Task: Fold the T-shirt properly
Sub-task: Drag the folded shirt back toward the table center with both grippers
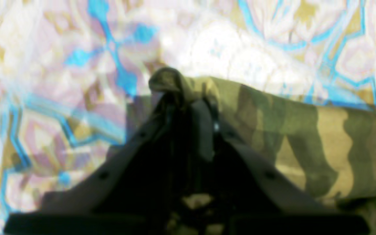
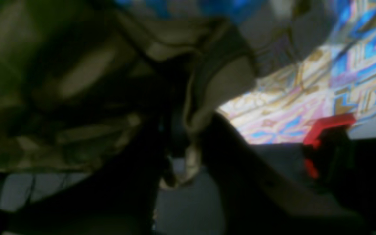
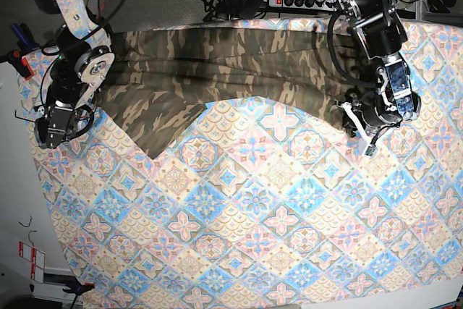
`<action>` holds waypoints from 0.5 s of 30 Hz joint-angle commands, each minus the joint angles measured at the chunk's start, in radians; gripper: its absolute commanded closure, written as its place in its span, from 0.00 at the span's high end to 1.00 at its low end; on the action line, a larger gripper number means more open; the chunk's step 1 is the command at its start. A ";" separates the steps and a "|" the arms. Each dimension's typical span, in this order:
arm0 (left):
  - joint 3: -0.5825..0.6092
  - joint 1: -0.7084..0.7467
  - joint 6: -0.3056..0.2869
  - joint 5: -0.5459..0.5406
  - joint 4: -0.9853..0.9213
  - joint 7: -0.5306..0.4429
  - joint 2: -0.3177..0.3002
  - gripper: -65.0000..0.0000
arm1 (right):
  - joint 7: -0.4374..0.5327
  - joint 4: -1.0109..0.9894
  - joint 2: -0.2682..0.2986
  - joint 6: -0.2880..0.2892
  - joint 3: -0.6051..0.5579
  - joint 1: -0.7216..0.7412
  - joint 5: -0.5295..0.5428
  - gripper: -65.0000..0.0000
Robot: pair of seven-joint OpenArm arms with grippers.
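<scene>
Tablecloth (image 3: 253, 236) under gripper-stretched T-shirt (image 3: 217, 70)

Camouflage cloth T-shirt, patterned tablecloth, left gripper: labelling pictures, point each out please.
Camouflage cloth T-shirt (image 3: 217, 63), base view, stretched middle.
Pastel diamond-patterned tablecloth (image 3: 275, 215), base view, bare centre.
Left gripper (image 1: 183, 88), left wrist view, fingertips pinching shirt edge.

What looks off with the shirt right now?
The camouflage cloth T-shirt is not flat: it stretches between the left gripper and right gripper, both shut on bunched fabric, one flap sagging onto the pastel diamond-patterned tablecloth. Nothing looks torn.
</scene>
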 commanded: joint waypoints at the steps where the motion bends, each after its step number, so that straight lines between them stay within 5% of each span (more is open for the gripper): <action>1: 0.002 0.000 0.032 0.050 -0.008 0.041 -0.010 0.06 | 0.361 -0.018 -0.037 0.003 0.004 0.017 0.218 0.04; 15: -0.044 0.204 0.032 0.045 -0.002 -0.006 -0.042 0.06 | 0.349 0.135 -0.038 0.003 0.010 -0.183 0.226 0.03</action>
